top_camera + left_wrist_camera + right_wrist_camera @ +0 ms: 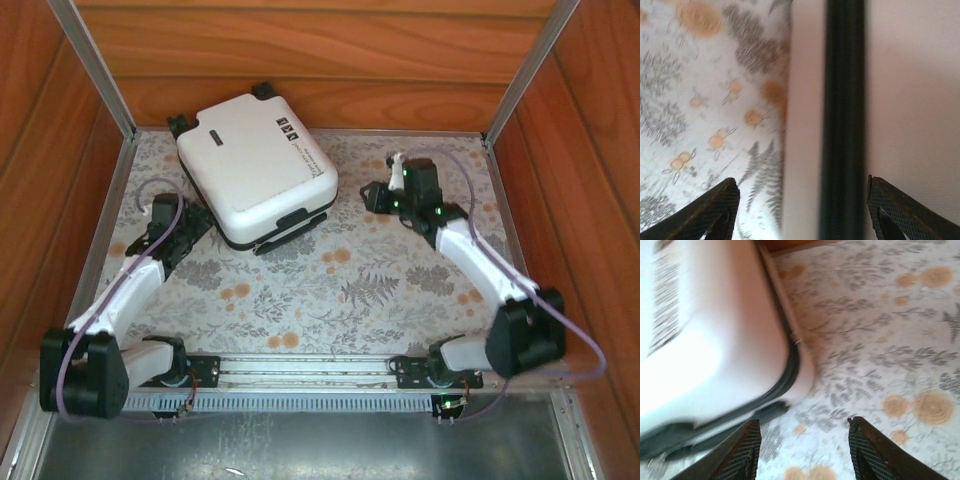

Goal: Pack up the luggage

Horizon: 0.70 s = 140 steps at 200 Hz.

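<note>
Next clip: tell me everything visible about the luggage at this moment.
The luggage is a small white hard shell with rounded corners, closed, a black seam running round its side. Black label marks sit on top, black wheels at the far end, a black handle on the near side. It lies flat, skewed, at the far left of the floral table cover. The left gripper is open at its seamed edge; contact is unclear.

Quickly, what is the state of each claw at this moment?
Left claw: open around the suitcase edge, not gripping it.
Right claw: open, holding nothing.
</note>
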Available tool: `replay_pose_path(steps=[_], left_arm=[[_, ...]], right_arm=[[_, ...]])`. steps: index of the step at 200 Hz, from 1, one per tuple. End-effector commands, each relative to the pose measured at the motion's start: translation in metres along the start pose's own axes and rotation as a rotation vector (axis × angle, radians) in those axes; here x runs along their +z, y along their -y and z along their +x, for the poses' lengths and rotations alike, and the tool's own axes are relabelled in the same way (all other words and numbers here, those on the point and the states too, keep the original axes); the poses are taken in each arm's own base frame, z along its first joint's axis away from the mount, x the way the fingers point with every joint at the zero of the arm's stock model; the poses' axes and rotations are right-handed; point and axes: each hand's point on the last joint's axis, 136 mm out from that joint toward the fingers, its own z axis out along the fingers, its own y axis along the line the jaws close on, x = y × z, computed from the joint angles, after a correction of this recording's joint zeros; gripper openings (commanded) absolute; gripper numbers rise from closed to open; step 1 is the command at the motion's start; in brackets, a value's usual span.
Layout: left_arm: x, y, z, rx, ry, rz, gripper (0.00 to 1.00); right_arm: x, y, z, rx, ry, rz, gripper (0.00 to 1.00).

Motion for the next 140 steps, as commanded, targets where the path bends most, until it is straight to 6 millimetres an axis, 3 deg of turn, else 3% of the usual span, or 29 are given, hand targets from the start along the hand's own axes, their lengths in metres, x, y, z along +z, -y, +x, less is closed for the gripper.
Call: replay_pose_path(steps=[1, 14, 28, 51, 73, 93, 115, 140], left_arm=[[-0.02, 0.019, -0.019, 0.011, 0.078, 0.057, 0.71], [-0.033, 0.029, -0.029, 0.045, 0.122, 0.076, 0.71], [-0.046, 0.042, -0.043, 0.099, 0.169, 0.097, 0.71], [-0.061, 0.064, -0.063, 0.194, 0.222, 0.12, 0.71], [-0.064, 0.09, -0.076, 0.291, 0.224, 0.156, 0.76], [-0.062, 0.114, -0.08, 0.347, 0.191, 0.21, 0.81], [-0.055, 0.133, -0.082, 0.386, 0.157, 0.251, 0.83], [-0.042, 0.144, -0.077, 0.405, 0.102, 0.271, 0.83]], right_arm=[[0.002, -0.054, 0.029, -0.232, 0.073, -0.102, 0.55], [0.005, -0.091, 0.054, -0.337, 0.157, -0.203, 0.56], [0.014, -0.113, 0.075, -0.383, 0.258, -0.265, 0.58], [0.047, -0.14, 0.109, -0.469, 0.251, -0.255, 0.62], [0.071, -0.185, 0.132, -0.62, 0.377, -0.274, 0.67], [0.083, -0.212, 0.135, -0.615, 0.522, -0.286, 0.71], [0.095, -0.23, 0.14, -0.589, 0.563, -0.28, 0.71], [0.097, -0.233, 0.135, -0.563, 0.628, -0.199, 0.7]])
